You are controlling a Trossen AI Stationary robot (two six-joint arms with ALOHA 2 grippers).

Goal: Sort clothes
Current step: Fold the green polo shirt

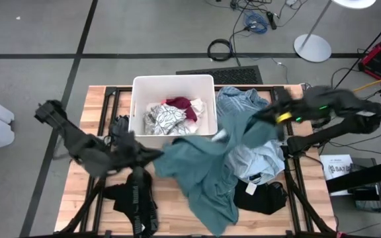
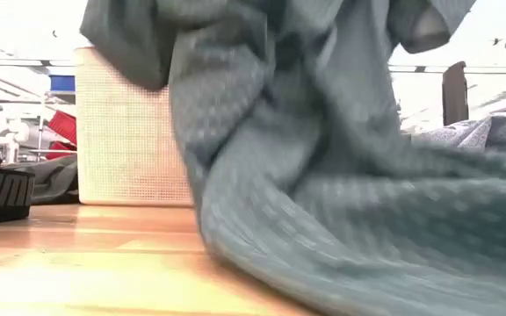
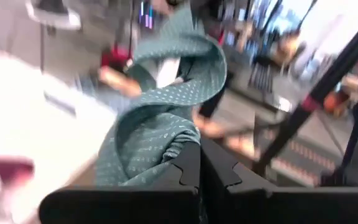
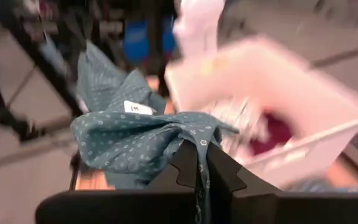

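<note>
**Teal shirt held between both arms**

On the wooden table [image 1: 177, 205], the teal shirt [image 1: 204, 168] hangs beside the bin [image 1: 137, 89]. The left gripper [image 3: 199, 180] and right gripper [image 4: 199, 171] each have jaws clamped on a bunched edge. Keeping both arms level should spread it evenly.

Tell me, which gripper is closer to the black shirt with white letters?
Left. The left gripper holds the teal shirt just above the black shirt. The right gripper is far across the table.

teal-green garment [image 1: 204, 168] stretched mid-air, dotted | light blue garment [image 1: 243, 106] crumpled beneath | black garment [image 1: 260, 197] flat on counter | patterned [image 1: 163, 119], dark red [image 1: 180, 103] binned
</note>
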